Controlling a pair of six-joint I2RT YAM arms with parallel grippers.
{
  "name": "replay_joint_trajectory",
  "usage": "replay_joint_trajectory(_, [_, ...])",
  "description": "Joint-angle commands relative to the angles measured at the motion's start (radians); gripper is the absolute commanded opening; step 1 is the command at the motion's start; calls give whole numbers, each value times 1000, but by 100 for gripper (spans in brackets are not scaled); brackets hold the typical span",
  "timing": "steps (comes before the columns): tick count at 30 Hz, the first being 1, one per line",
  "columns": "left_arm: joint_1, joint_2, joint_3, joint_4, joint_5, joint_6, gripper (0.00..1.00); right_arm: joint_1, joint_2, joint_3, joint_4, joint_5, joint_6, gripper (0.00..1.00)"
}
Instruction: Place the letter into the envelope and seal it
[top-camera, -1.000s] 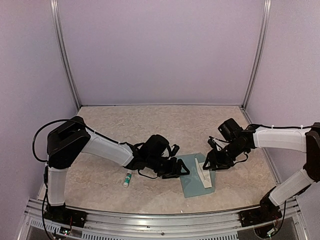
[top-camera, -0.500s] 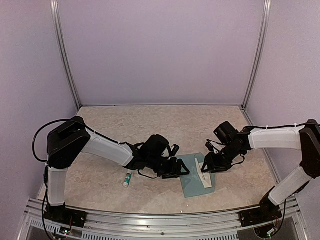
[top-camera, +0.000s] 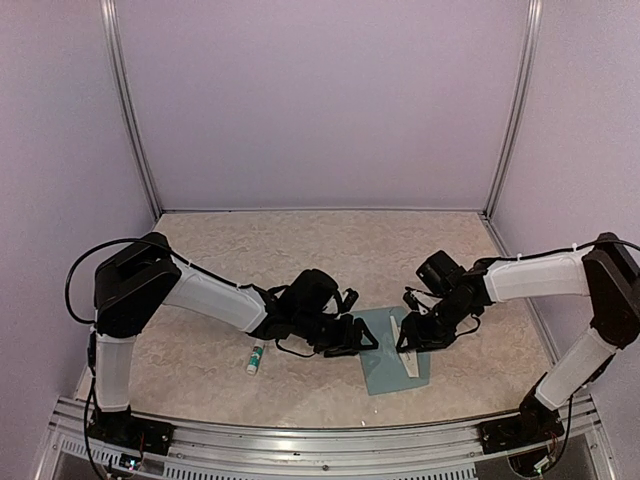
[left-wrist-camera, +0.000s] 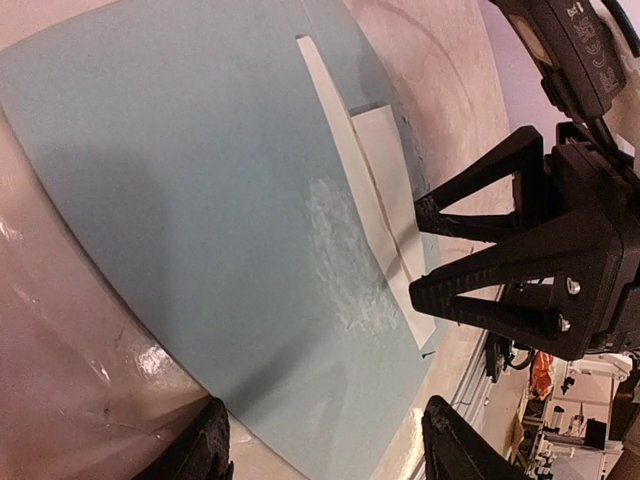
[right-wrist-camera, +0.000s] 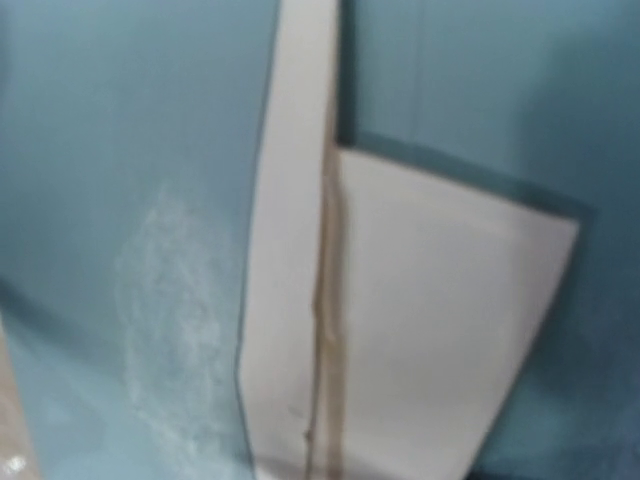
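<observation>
Right gripper (top-camera: 409, 336) shifted left, over letter (top-camera: 414, 364)

Matt paper envelope (left-wrist-camera: 190, 190), creased paper letter (right-wrist-camera: 430, 330)

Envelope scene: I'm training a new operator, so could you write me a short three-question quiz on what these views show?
1. True or false: the letter is fully inside the envelope.
2. The glue stick lies: A) on the envelope; B) on the table, left of the envelope; C) against the back wall.
3. Fill in: in the left wrist view, the right gripper has its jaws ____.

Key: 1 false; 2 B; 3 open.
</observation>
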Motion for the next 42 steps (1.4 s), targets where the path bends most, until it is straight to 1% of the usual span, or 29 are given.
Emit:
replay_joint_trajectory(1, [8, 19, -15, -26, -10, 9, 61, 34, 27, 20, 31, -11, 27, 54])
replay_joint_trajectory(11, [8, 25, -8, -24, -7, 11, 61, 73, 65, 50, 60, -7, 36, 54])
replay_joint_trajectory(17, [8, 22, -9, -24, -21, 18, 61, 87, 35, 63, 83, 4, 31, 54])
replay_joint_trajectory(19, [10, 5, -17, -23, -47, 29, 61, 87, 3, 70, 83, 7, 27, 55])
replay_joint_trajectory(21, [17, -28, -33, -14, -85, 48, 62, 87, -40, 76, 78, 17, 21, 58])
replay_joint_trajectory(25, [41, -181, -82, -31, -196, 116, 68, 87, -124, 91, 61, 50, 7, 64])
replay_joint_trajectory(28, [53, -289, -121, -131, -322, 171, 72, 87, -170, 100, 48, 89, 4, 67])
replay_joint_trajectory(30, [55, -369, -150, -234, -421, 194, 74, 87, -194, 99, 53, 107, 2, 70])
replay_joint_trajectory(32, [54, -443, -180, -352, -524, 197, 74, 86, -212, 96, 64, 114, -2, 72])
replay_joint_trajectory(35, [44, -503, -236, -496, -638, 174, 74, 83, -230, 93, 80, 129, -3, 73])
replay_joint_trajectory(38, [20, -533, -280, -609, -703, 139, 71, 82, -237, 94, 88, 138, -5, 73])
replay_joint_trajectory(42, [-5, -537, -313, -678, -755, 87, 71, 80, -245, 92, 93, 138, -4, 73])
